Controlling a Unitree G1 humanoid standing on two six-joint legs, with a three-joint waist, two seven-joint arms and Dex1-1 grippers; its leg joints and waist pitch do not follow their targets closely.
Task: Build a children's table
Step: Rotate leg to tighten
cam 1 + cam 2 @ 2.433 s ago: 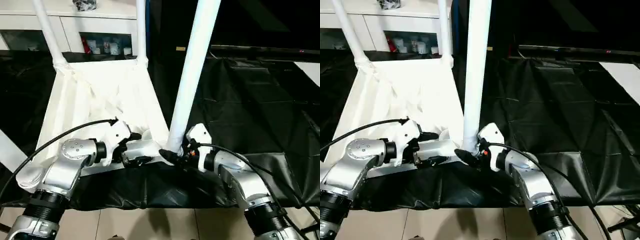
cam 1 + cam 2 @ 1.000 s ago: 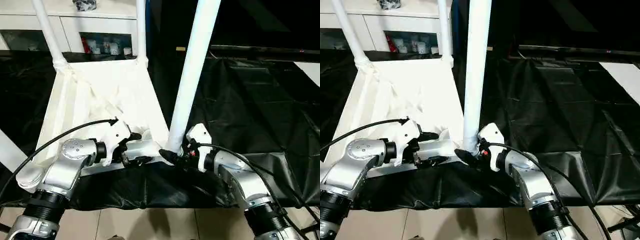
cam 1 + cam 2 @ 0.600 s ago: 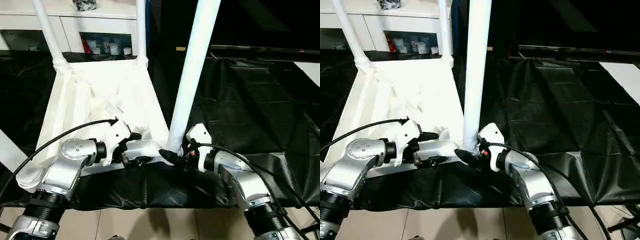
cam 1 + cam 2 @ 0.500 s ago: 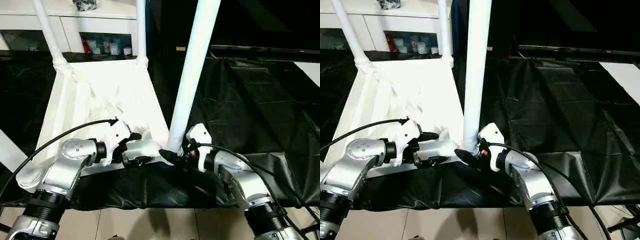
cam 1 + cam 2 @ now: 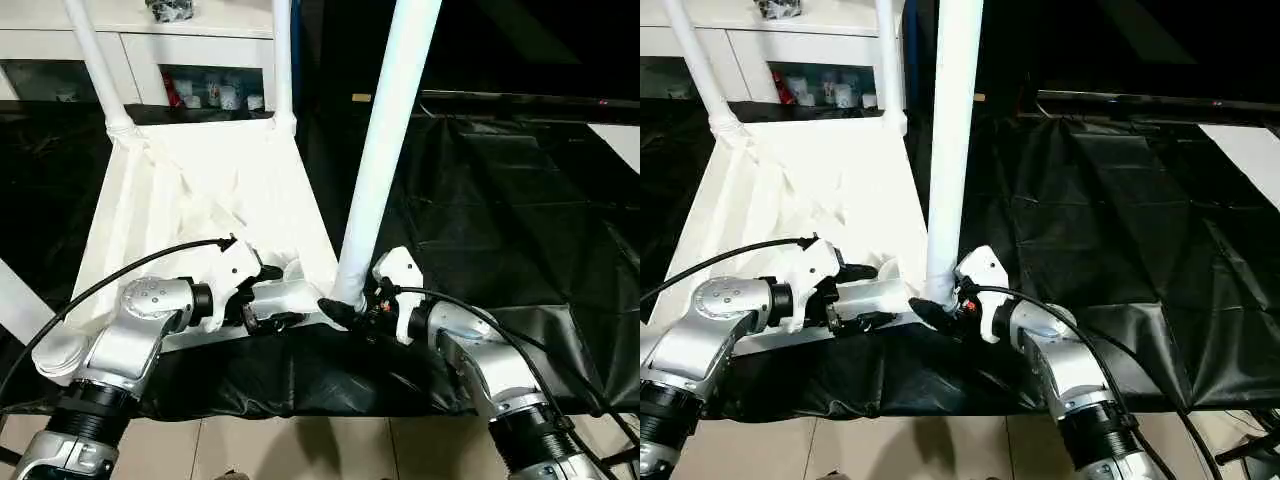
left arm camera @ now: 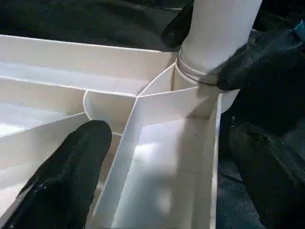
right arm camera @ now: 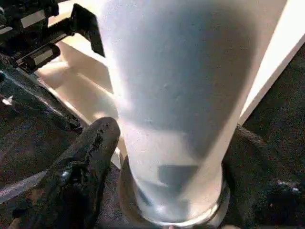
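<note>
The white tabletop (image 5: pixel 200 200) lies underside up on a black cloth. Two white legs (image 5: pixel 95 60) (image 5: pixel 282 60) stand in its far corner sockets, and a third (image 5: pixel 15 295) rises at the near left. The fourth leg (image 5: pixel 385 150) stands upright in the near right socket (image 6: pixel 202 83). My right gripper (image 5: pixel 345 305) is shut on that leg's base, one black finger (image 7: pixel 81 171) on each side. My left gripper (image 5: pixel 268 300) stands open astride the tabletop's near rim beside that corner. One finger (image 6: pixel 62 181) is inside the ribbed tray and the other is outside the rim.
A white cabinet (image 5: pixel 150 60) with glass doors stands behind the tabletop. The black cloth (image 5: pixel 500 200) spreads wide to the right of the work. Tiled floor (image 5: pixel 300 450) shows below the near edge, and a white surface (image 5: pixel 622 140) lies at the far right.
</note>
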